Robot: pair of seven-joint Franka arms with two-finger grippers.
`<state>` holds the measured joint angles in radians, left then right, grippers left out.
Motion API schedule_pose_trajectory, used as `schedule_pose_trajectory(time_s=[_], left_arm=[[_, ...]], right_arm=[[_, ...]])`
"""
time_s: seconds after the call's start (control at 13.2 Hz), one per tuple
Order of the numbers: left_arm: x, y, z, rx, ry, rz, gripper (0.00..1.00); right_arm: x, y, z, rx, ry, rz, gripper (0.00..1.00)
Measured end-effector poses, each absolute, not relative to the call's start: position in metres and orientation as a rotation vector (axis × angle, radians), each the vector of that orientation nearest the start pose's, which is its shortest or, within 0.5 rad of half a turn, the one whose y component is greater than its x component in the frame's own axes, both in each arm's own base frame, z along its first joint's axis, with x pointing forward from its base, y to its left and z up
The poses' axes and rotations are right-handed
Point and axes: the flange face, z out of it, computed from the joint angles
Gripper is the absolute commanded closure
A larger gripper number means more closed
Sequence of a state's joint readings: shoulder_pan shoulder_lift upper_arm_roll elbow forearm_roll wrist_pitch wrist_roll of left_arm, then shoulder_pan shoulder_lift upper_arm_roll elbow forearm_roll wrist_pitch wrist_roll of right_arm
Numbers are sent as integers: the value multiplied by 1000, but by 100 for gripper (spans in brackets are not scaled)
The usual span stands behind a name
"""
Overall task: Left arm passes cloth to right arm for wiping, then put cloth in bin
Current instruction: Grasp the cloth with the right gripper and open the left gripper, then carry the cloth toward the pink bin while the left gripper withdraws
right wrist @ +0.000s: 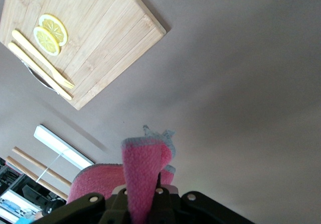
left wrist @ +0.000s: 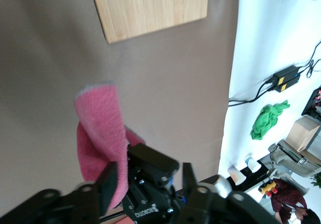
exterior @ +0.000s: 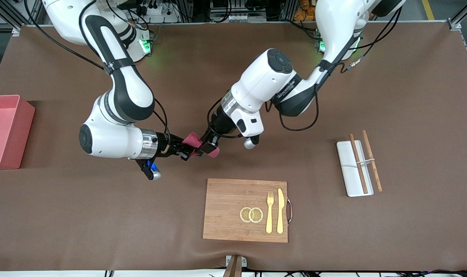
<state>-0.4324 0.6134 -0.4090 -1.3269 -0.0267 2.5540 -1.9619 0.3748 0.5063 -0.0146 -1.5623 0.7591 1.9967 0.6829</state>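
Pinkish-red cloth (exterior: 196, 143) pinched in right gripper (exterior: 188, 151) jaws, beside left gripper (exterior: 209, 148)

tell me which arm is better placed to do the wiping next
Right. Its tool is shut on the cloth, as its wrist view shows, above bare table. The left tool beside it stands open around the cloth.

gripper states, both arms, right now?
Left gripper: over the table, fingers apart around the cloth.
Right gripper: over the table, shut on the cloth.
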Motion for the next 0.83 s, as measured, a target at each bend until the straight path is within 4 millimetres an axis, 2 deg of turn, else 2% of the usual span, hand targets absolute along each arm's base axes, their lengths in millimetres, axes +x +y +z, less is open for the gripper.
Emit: schedule_pose_trajectory(time_s=[0.15, 0.3, 0.38, 0.53, 0.61, 0.76, 0.83], left_arm=[[583, -476, 502, 2072, 1469, -30, 0], [589, -435, 527, 2262, 1407, 62, 0], [590, -410, 535, 2423, 1316, 97, 0], [592, -355, 552, 2703, 1097, 113, 0], [596, -324, 562, 2787, 1023, 108, 0], [603, -264, 578, 2906, 892, 89, 0], [605, -238, 584, 2960, 809, 72, 0]], right_arm=[[629, 267, 361, -2510, 731, 525, 100], [626, 240, 379, -2643, 596, 514, 100], [624, 222, 392, -2702, 534, 504, 100], [621, 181, 411, -2786, 395, 504, 100], [621, 154, 417, -2822, 324, 493, 100], [619, 99, 419, -2897, 169, 453, 100], [618, 72, 413, -2921, 99, 442, 100]])
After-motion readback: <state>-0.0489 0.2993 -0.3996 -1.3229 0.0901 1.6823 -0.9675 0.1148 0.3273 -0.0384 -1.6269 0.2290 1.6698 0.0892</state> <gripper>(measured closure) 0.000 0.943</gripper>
